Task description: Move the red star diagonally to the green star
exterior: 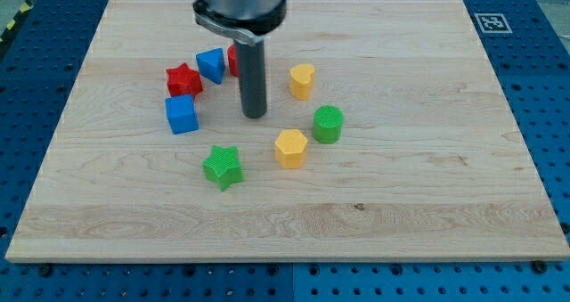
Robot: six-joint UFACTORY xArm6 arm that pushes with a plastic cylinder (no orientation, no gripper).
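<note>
The red star (183, 78) lies at the view's upper left, touching a blue block (211, 65) on its right and just above a blue cube (182, 114). The green star (222, 167) lies below, nearer the view's bottom. My tip (256, 116) rests on the board to the right of the red star and the blue cube, above and right of the green star, touching none of them. A red block (232, 60) is mostly hidden behind the rod.
A yellow heart-like block (303, 81) is right of the rod. A green cylinder (328, 124) and a yellow hexagon block (291, 148) lie lower right. The wooden board (427, 204) sits on a blue perforated table.
</note>
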